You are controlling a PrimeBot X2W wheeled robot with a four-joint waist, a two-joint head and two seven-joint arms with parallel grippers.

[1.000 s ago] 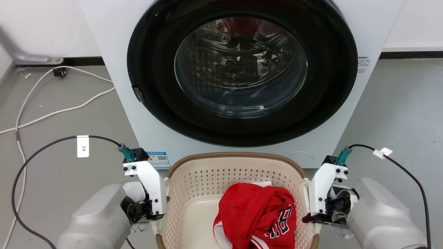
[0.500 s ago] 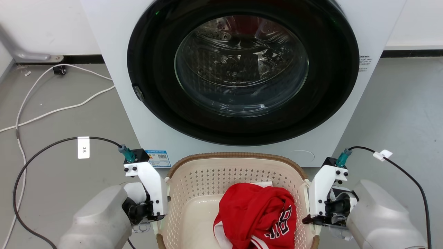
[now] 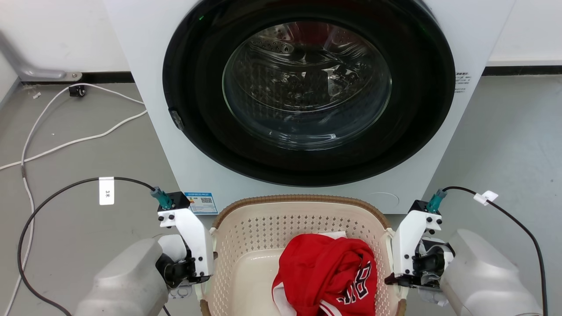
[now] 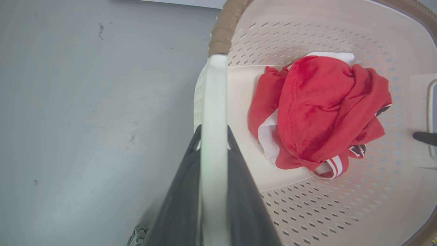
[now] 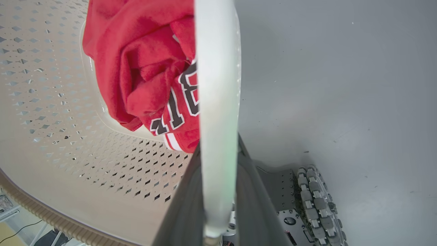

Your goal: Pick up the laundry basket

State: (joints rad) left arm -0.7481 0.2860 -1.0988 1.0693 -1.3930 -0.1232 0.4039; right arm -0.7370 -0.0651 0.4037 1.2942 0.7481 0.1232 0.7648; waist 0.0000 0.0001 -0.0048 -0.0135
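Cream plastic and a brown woven-look rim mark the laundry basket (image 3: 263, 228), which is upright and open-topped, with the grey floor (image 3: 88, 153) around it and its far side just before the white washing machine (image 3: 145, 66) and below the closed round door (image 3: 307, 87). A crumpled red jersey (image 3: 325, 272) with dark lettering lies inside, toward the robot's right.

The left gripper (image 4: 213, 131) has its jaws clamped on the basket's white left handle (image 4: 213, 95), one dark finger on each side of the bar. The right gripper (image 5: 218, 147) grips the right handle (image 5: 216, 68) the same way.

With both grasps made, the step in hand looks like the lift itself. Whether the base has left the floor cannot be told.

The basket's long axis appears to run left to right along the washer's front, with the handles on the two short ends and the near side cut off at the bottom of the head view. It sits roughly square to the machine.

The next move calls for both arms to rise together at an even pace. That should keep the rim level so the jersey does not slide and neither handle twists out of its clamp, and the far rim must stay clear of the washer's front.
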